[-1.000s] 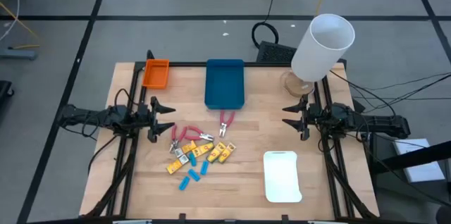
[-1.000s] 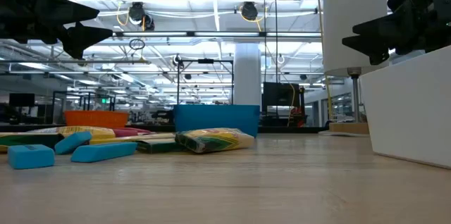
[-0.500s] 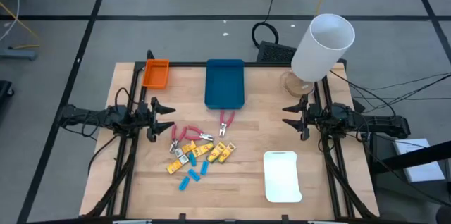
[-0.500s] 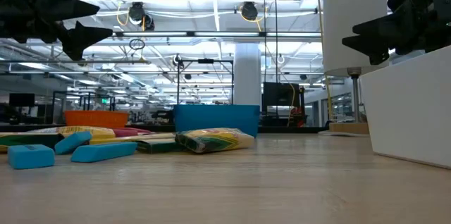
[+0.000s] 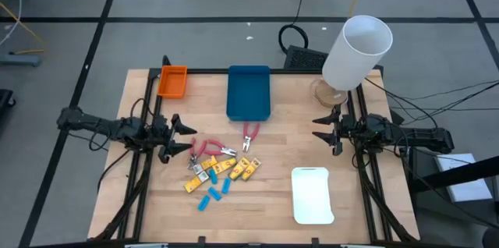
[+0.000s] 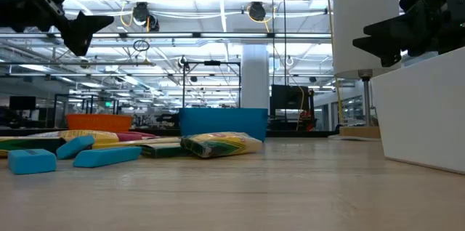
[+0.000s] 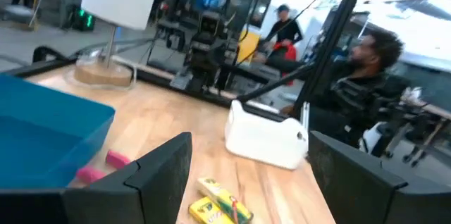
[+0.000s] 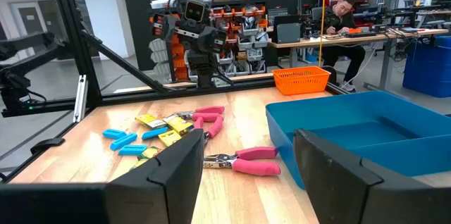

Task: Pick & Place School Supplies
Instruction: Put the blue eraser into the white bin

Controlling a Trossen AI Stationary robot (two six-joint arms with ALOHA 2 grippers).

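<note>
The school supplies (image 5: 217,167) lie in a loose heap left of centre in the high view: yellow pieces (image 5: 234,170), light-blue blocks (image 5: 212,195) just below them, and pink-handled pliers (image 5: 250,134) at the heap's upper edge, just beneath the blue tray (image 5: 249,92). The orange tray (image 5: 172,81) sits upper left on the desk (image 5: 296,139), the white tray (image 5: 312,195) lower right. The left gripper (image 5: 185,139) hovers beside the heap, jaws apart and empty. The right gripper (image 5: 318,129) waits at the right, jaws apart.
</note>
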